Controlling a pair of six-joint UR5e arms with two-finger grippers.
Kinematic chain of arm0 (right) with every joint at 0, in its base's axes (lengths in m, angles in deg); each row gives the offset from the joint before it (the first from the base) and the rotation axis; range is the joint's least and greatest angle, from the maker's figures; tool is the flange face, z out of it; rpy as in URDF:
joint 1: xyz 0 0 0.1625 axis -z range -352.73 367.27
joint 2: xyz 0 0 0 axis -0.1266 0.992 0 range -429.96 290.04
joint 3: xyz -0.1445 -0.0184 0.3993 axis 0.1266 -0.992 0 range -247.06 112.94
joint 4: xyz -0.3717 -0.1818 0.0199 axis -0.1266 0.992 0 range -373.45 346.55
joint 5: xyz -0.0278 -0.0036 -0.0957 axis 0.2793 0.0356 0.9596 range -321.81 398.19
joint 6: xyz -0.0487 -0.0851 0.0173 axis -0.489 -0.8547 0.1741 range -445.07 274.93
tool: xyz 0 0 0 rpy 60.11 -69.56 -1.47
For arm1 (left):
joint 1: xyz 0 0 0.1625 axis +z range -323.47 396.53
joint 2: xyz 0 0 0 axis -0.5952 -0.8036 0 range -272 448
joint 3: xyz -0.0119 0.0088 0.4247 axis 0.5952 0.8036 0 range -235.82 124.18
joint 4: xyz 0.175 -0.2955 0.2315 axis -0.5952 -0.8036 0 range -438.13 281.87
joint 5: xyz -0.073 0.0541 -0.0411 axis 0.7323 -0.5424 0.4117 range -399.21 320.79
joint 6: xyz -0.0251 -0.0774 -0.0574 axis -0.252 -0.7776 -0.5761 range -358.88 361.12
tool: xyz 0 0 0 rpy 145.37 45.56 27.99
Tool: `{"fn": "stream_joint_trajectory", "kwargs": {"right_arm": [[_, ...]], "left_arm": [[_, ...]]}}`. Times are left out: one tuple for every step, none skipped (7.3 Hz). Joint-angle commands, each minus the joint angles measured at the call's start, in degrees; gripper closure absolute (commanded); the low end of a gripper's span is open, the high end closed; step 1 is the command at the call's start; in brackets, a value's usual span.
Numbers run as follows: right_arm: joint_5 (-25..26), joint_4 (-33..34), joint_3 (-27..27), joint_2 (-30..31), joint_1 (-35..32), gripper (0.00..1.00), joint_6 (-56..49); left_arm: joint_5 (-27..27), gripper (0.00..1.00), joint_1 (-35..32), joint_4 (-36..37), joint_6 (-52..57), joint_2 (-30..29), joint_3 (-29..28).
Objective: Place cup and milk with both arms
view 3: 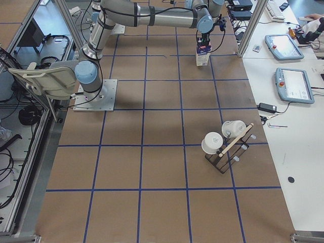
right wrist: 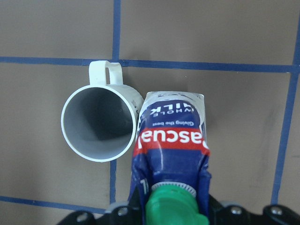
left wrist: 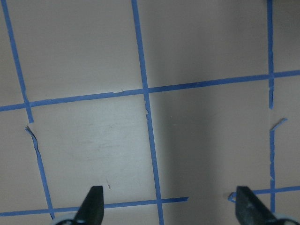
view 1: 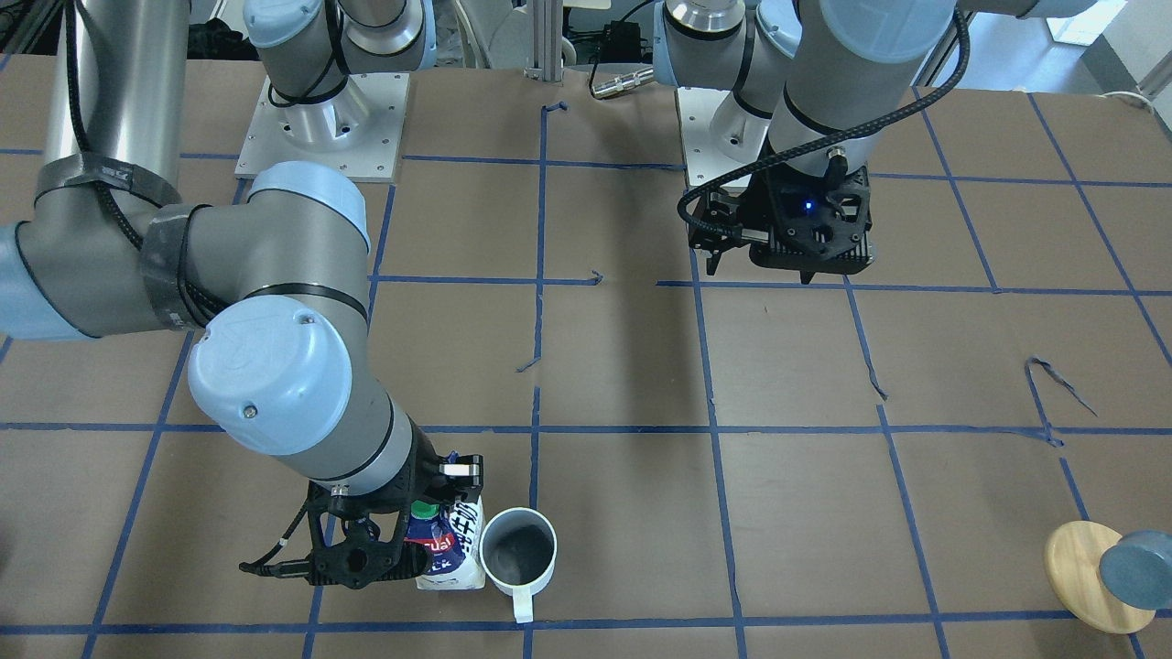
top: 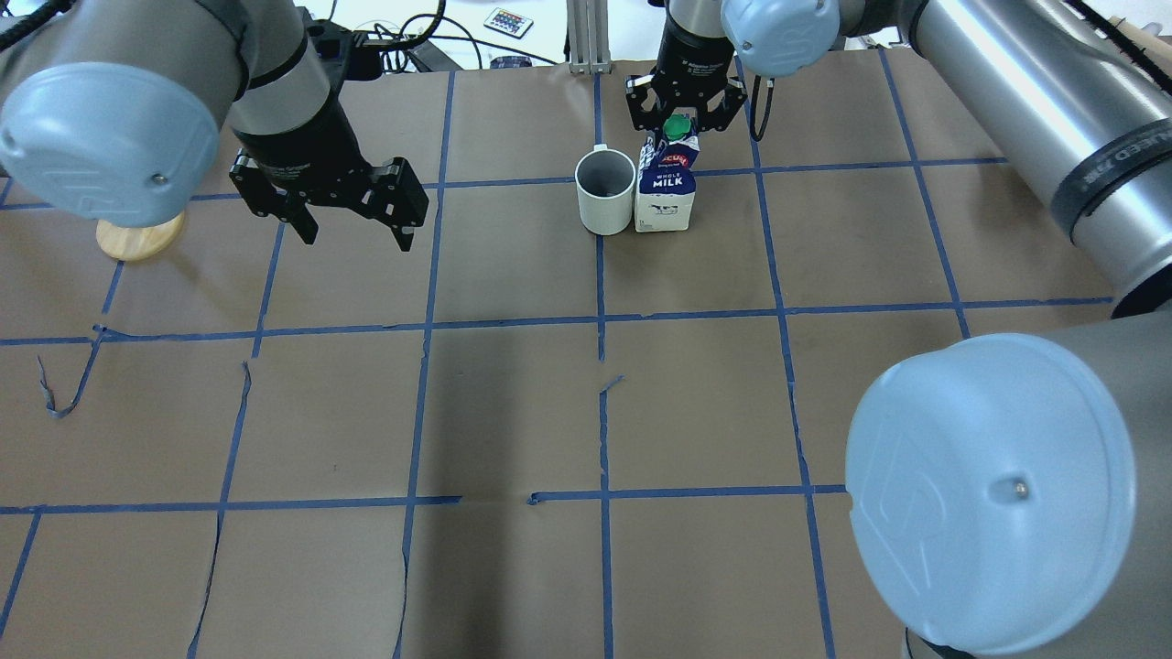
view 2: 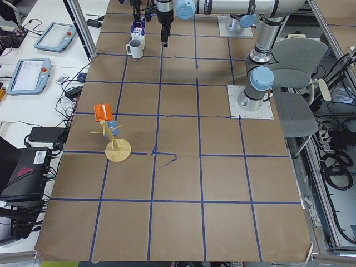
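Observation:
The white cup (top: 604,192) stands upright on the brown table, with its handle turned away from the robot. The blue and white milk (top: 666,197) with a green cap stands on the table, touching the cup's side. My right gripper (top: 678,128) is above the milk and shut on its top. In the right wrist view the milk (right wrist: 171,136) and cup (right wrist: 99,123) sit side by side. In the front view the gripper (view 1: 430,513) stands over the milk (view 1: 453,549), beside the cup (view 1: 518,549). My left gripper (top: 352,224) hangs open and empty over bare table (left wrist: 93,140).
A wooden disc (view 1: 1080,567) carrying a blue-grey cylinder (view 1: 1135,567) stands near the table edge on my left; an orange cup (view 2: 103,111) hangs on it. A rack with white cups (view 3: 225,144) stands on my right side. A metal post (top: 586,37) rises behind the cup.

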Motion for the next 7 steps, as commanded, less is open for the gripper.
{"fn": "stream_joint_trajectory", "kwargs": {"right_arm": [[0.0, 0.9, -0.1, -0.8, 0.0, 0.63, -0.3], [0.2, 0.9, 0.1, -0.7, 0.1, 0.48, -0.2], [0.2, 2.6, 0.2, -0.6, 0.1, 0.3, -0.3], [0.2, 3.3, 0.4, -0.3, 0.2, 0.0, 0.0], [0.8, 3.1, -0.2, 1.4, 0.3, 0.0, -0.1], [1.0, 2.0, -0.1, 5.4, 0.5, 0.0, 0.1], [2.0, -4.4, 0.1, 9.7, 0.6, 0.0, 0.2]], "left_arm": [[-0.3, 0.0, 0.9, 0.8, 0.3, 0.3, -0.4], [-0.4, 0.0, 0.8, 0.4, 0.2, 0.4, -0.8], [-0.3, 0.0, 0.8, 0.4, 0.3, 0.5, -0.8], [-0.2, 0.0, 0.8, 0.4, 0.2, 0.4, -0.8], [0.1, 0.0, 0.9, 0.4, 0.3, 0.4, -0.8], [0.1, 0.0, 0.9, 0.4, 0.2, 0.5, -0.8], [0.0, 0.0, 0.9, 0.4, 0.2, 0.6, -0.8]]}}
